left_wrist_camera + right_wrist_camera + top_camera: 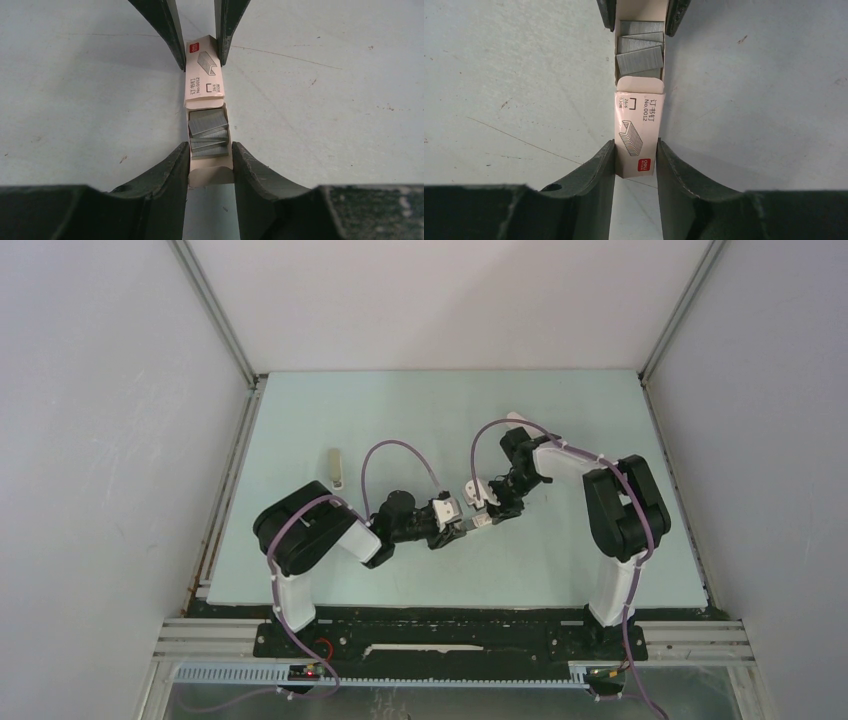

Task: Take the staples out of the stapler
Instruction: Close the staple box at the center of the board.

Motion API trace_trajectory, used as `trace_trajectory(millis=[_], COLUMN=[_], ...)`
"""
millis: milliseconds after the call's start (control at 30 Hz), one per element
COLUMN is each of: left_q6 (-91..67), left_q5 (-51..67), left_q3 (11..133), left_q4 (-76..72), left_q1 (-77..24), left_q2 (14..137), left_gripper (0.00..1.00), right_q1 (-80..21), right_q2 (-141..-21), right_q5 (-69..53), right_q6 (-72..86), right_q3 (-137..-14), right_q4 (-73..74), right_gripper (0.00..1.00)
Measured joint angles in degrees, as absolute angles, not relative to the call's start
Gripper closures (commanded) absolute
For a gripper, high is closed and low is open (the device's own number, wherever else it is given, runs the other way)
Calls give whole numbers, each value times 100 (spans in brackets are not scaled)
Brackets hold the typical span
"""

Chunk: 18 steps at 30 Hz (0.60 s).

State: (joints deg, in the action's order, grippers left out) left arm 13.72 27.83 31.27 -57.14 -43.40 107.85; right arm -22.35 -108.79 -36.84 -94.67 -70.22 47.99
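box (640, 132): "订书钉 No.0012" (printed on sleeve)

Box (202, 80) over middle of surface (560, 410), slid open, gripped endwise between both hands. Left hand (211, 152) clamped tray (210, 176) end; right hand (636, 147) clamped sleeve (638, 117) end, opposite. Staples (207, 131) lay in exposed tray, overlapping, between hands. Stapler (337, 468) lay well apart, left and rearward.
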Motion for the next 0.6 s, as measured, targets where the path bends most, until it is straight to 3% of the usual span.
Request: trace_trajectory(millis=[600], left_q6=[1282], left_q5=[2836], left_q3=[3127], left_q4=[-6108], left_q1=[-4340], left_q2=[11050], left_gripper=[58], right_q1=[-2368], right_q2=[-10744], right_q5=[-3505], right_q6=[-9854], right_q3=[-6873], right_q4=[4825], right_gripper=[55])
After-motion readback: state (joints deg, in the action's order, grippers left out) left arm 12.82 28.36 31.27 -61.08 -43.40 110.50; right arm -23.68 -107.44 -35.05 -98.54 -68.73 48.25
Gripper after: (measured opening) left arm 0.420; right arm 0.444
